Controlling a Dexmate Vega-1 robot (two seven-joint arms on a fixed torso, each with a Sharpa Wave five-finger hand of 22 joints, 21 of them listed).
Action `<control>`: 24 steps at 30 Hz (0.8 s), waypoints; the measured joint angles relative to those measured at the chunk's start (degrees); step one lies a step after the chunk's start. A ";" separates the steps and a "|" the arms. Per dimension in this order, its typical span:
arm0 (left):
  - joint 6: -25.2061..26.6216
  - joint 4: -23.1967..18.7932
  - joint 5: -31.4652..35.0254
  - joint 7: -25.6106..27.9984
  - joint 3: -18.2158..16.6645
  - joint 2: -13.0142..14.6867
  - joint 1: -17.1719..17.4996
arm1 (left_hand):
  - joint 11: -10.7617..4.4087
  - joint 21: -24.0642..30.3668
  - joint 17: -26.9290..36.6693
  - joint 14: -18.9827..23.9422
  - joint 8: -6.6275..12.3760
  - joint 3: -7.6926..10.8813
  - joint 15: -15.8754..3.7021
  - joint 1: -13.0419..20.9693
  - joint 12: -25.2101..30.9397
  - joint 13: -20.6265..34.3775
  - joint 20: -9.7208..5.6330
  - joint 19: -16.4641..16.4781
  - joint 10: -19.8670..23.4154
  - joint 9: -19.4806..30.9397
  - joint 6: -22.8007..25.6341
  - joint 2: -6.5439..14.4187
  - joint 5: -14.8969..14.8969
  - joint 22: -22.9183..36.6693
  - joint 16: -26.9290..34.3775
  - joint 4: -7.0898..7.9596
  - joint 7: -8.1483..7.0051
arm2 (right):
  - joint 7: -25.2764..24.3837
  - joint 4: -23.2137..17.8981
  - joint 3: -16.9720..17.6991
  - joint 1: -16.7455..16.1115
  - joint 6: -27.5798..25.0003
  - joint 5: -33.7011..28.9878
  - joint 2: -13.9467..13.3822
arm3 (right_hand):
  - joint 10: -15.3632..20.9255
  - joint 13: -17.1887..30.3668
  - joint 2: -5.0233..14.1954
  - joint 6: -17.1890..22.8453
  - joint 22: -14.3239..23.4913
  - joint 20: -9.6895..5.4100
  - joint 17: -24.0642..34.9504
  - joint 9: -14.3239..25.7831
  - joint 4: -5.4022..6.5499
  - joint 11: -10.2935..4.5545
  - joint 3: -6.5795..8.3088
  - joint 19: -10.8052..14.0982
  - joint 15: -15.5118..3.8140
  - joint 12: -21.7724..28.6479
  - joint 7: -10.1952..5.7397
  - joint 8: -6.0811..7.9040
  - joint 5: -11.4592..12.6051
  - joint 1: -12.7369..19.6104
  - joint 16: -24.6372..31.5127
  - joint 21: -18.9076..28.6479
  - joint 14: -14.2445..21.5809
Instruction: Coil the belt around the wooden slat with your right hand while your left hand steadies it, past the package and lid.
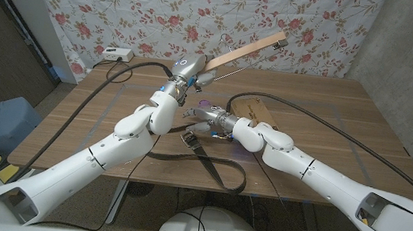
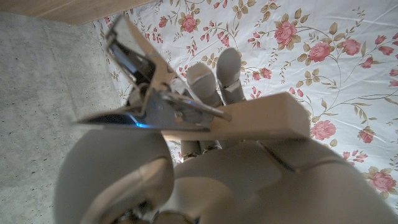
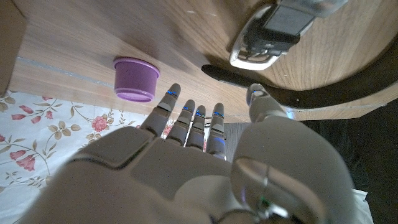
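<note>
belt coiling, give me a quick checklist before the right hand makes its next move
1. Left hand holds the wooden slat raised off the table: ok.
2. Right hand has the belt: not ok, its fingers are spread with nothing in them.
3. Belt wrapped on the slat: not ok, it lies on the table.
4. Buckle within reach: ok, just ahead of the fingertips.
5. Purple lid clear of the belt: ok.
6. Package clear of the path: cannot tell, the right arm covers part of it.
</note>
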 measured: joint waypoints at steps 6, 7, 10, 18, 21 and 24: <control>0.00 0.00 -0.47 -0.76 -0.01 0.24 -0.13 | 0.09 0.00 0.00 0.00 0.22 0.00 0.00 0.00 0.45 0.07 0.32 -0.32 -0.10 0.00 -0.39 0.00 0.00 -0.46 0.00 0.00 0.19 | -2.85 2.23 -1.04 0.08 -0.34 -1.27 1.30 | 2.26 0.00 -0.45 2.50 0.00 -0.62 0.16 0.26 -0.08 -0.41 -0.38 1.03 0.00 0.45 -0.36 0.96 0.59 2.74 0.63 0.00 1.56; 0.00 0.00 -0.48 -0.76 -0.01 0.25 -0.14 | 0.10 0.00 0.00 0.00 0.22 0.00 0.00 0.00 0.46 -0.08 0.31 -0.32 -0.10 0.00 -0.39 0.00 -0.04 -0.65 0.00 0.00 0.20 | -3.44 2.49 -1.17 0.08 -0.43 -1.55 1.45 | 2.58 0.00 -0.46 3.08 -0.01 -0.59 0.26 0.26 0.08 -0.50 -0.54 1.25 0.03 0.45 -0.41 1.14 0.60 3.16 0.89 0.10 2.32; 0.00 0.03 -0.48 -0.76 -0.02 0.30 -0.28 | 0.10 0.00 -0.12 0.00 0.22 0.00 0.00 -0.01 0.49 -0.23 0.31 -0.32 -0.10 0.00 -0.40 -0.01 -0.48 -0.81 0.00 0.00 0.19 | -4.61 2.49 -1.17 0.08 -0.71 -2.16 1.45 | 3.79 0.00 -0.69 4.64 -0.01 -0.72 0.39 0.51 0.23 -0.53 -1.02 1.88 0.06 0.89 -0.30 1.79 0.90 4.14 1.11 0.33 3.14; -0.44 0.32 -0.97 -1.10 -0.08 0.49 -0.55 | 0.11 0.00 -0.15 0.00 0.63 0.00 0.00 -0.01 0.49 -0.11 0.31 -0.32 -0.11 -0.27 -0.49 -0.01 -0.50 -0.77 0.00 0.00 0.10 | -8.40 5.88 -3.62 -0.08 -2.78 -4.87 3.63 | 8.19 0.26 0.59 10.35 0.27 -1.74 1.15 1.38 0.24 -1.63 -1.63 3.59 -0.13 1.44 -1.30 4.31 1.75 9.44 2.94 0.76 6.24; -0.50 0.39 -1.05 -1.11 -0.14 0.56 -0.57 | 0.18 0.00 -0.15 0.00 0.63 0.00 0.01 -0.02 0.49 -0.10 0.31 -0.31 -0.18 -0.27 -0.49 -0.02 -0.50 -0.70 0.00 0.00 0.10 | -9.71 6.30 -4.04 -0.12 -3.60 -5.81 3.95 | 11.35 0.49 1.33 13.74 0.26 -2.35 1.73 2.00 0.47 -2.20 -1.89 4.20 -0.04 2.24 -1.47 6.03 1.95 11.91 4.34 1.04 8.38; -0.62 0.45 -1.15 -1.11 -0.22 0.63 -0.57 | 0.03 0.00 -0.03 0.00 0.84 0.00 0.00 -0.09 0.49 -0.60 0.31 -0.31 -0.03 -0.27 -0.49 -0.09 -0.50 -0.88 0.00 0.00 0.09 | -11.36 7.01 -4.64 -0.22 -4.45 -6.88 4.40 | 14.45 1.01 1.55 16.29 0.26 -2.75 2.47 2.67 0.60 -2.43 -2.81 4.62 -0.14 3.08 -1.55 7.68 1.99 13.69 5.81 1.35 10.35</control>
